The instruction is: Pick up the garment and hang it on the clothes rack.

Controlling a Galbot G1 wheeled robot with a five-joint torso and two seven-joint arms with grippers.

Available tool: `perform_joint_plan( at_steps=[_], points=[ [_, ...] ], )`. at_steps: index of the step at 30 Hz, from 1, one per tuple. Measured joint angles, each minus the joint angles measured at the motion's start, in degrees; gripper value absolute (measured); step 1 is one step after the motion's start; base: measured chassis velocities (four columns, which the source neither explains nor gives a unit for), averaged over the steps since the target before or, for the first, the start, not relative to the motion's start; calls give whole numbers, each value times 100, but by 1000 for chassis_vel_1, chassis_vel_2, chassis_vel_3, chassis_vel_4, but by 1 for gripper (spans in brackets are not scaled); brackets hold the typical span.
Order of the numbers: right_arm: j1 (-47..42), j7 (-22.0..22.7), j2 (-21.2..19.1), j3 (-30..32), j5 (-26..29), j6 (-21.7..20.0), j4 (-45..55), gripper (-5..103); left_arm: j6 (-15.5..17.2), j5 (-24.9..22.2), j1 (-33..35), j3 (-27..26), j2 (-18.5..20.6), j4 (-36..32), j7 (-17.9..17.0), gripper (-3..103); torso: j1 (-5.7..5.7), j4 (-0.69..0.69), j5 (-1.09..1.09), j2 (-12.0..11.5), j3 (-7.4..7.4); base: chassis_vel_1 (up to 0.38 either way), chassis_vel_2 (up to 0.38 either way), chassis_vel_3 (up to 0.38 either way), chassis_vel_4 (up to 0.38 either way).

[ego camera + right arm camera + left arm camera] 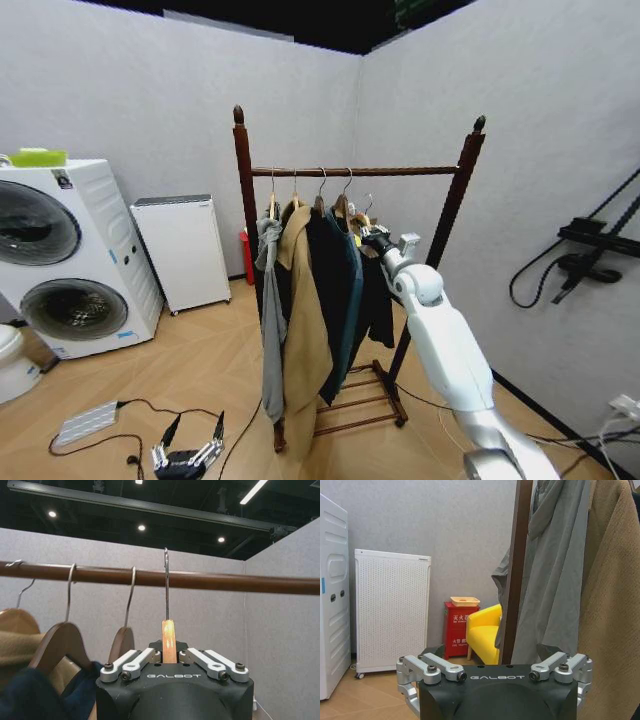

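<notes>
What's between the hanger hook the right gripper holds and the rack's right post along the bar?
Nothing: in the head view the bar runs bare from the garment's hook, above the right gripper, to the right post.

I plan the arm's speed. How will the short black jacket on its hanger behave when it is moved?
The garment drapes limp below its hanger, so it probably swings. The wooden hanger looks rigid, and the right gripper has its jaws closed on it. Its thin hook may pivot against the clothes rack bar.
</notes>
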Motion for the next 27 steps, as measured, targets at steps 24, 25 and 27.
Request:
perform_joint_plan(
  at_steps=[24,25,27],
  points=[
    [1538,179,268,-805,215,-295,-1383,10,0,0,0,0,0,0,0,100,1,1,0,0,0,0,0,0,0],
    [1538,179,268,-805,215,-295,-1383,10,0,0,0,0,0,0,0,100,1,1,0,0,0,0,0,0,0],
    [1629,254,337,-805,282,-415,-1608,10,0,0,0,0,0,0,0,100,0,0,0,0,-1,0,0,0,0]
  ],
)
